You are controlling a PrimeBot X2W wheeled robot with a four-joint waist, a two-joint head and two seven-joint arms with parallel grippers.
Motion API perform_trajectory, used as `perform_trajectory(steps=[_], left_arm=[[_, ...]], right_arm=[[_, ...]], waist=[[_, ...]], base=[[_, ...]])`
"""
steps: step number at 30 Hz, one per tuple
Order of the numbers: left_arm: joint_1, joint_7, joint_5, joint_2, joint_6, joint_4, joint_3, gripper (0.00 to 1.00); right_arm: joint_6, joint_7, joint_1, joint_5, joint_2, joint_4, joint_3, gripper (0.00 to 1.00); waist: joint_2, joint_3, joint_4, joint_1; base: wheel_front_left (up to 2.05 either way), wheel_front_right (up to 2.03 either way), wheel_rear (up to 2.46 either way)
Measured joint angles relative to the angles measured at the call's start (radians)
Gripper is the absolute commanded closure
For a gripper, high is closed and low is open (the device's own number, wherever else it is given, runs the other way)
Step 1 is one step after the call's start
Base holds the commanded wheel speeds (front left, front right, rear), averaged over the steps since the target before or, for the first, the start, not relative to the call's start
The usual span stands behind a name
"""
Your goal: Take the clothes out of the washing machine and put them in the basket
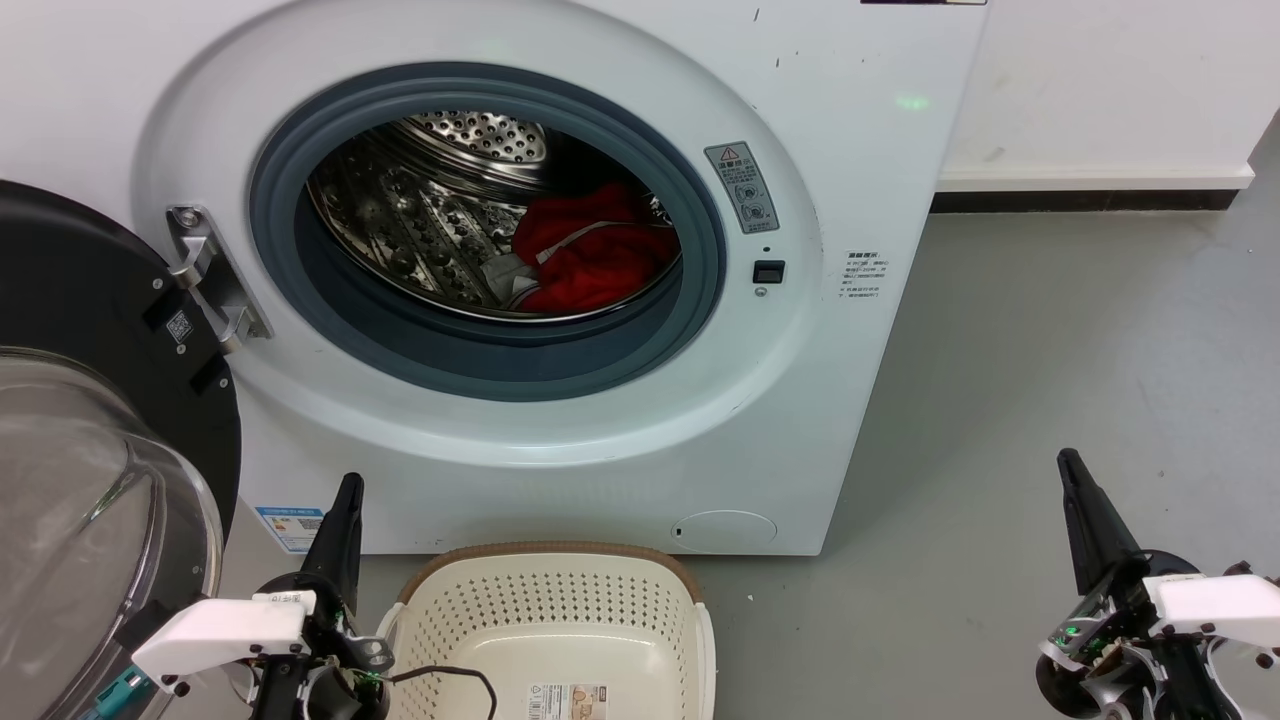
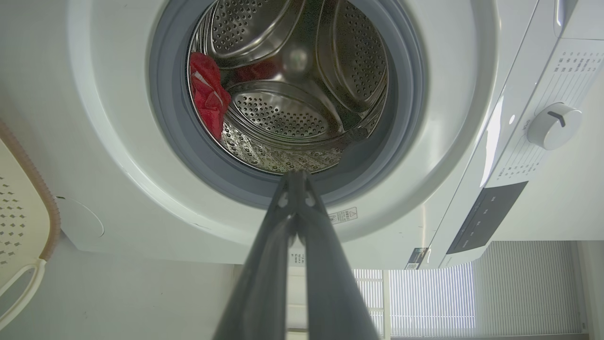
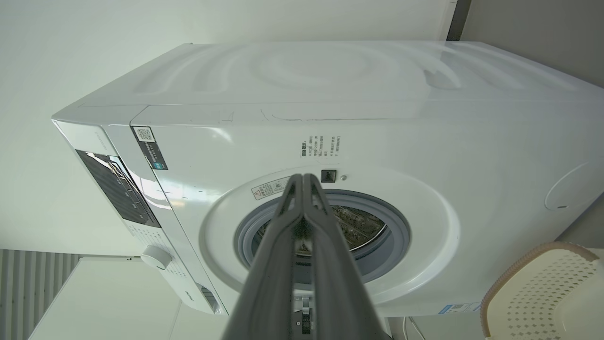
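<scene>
**Status: Load in Drum, Both Hands Empty**

1. The clothes (image 1: 595, 250) lie inside the washing machine (image 1: 860, 150), on the lower right of the perforated steel drum (image 1: 420, 225) as the head view shows it. They rest against the drum wall, behind the grey door seal (image 1: 480, 365).

2. Orientation: the clothes form one crumpled heap and no pointing direction can be told. In the head view the heap is slightly wider than it is tall. One white stripe (image 1: 575, 243) crosses it diagonally, rising from lower left to upper right.

3. Appearance: bright red soft fabric, folded and creased. A pale trim piece (image 1: 503, 275) shows at the lower left edge of the heap.

4. The door (image 1: 90, 330) is swung fully open to the machine's left on its metal hinge (image 1: 210, 275). The porthole is unobstructed.

5. The basket (image 1: 545, 549) stands upright on the grey floor (image 1: 1050, 350), just in front of the machine below the porthole. A paper label (image 1: 568, 698) lies on its bottom.

6. The left hand (image 1: 350, 482) is beside the basket's left rim, fingers pointing up toward the machine. Its fingers are pressed together at the tips and hold nothing.

7. The right hand (image 1: 1068, 458) is over the floor, well apart from the basket on its right. Its fingers are likewise closed tip to tip, with nothing between them.
</scene>
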Motion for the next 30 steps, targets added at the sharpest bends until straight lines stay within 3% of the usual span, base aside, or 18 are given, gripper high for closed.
perform_trajectory(steps=[21,22,30], left_arm=[[0.000,0.000,0.000,0.000,0.000,0.000,0.000,1.00],[0.001,-0.001,0.000,0.000,0.000,0.004,-0.001,0.00],[0.023,-0.029,0.008,-0.002,0.002,0.018,-0.037,0.00]], right_arm=[[0.000,0.000,0.000,0.000,0.000,0.000,0.000,1.00],[0.000,0.000,0.002,0.000,0.000,0.003,0.000,0.00],[0.000,-0.027,0.027,-0.014,0.001,0.007,0.015,0.00]], waist=[[0.0000,0.000,0.000,0.0000],[0.0000,0.000,0.000,0.0000],[0.0000,0.000,-0.001,0.0000]], base=[[0.00,0.00,0.00],[0.00,0.00,0.00],[0.00,0.00,0.00]])
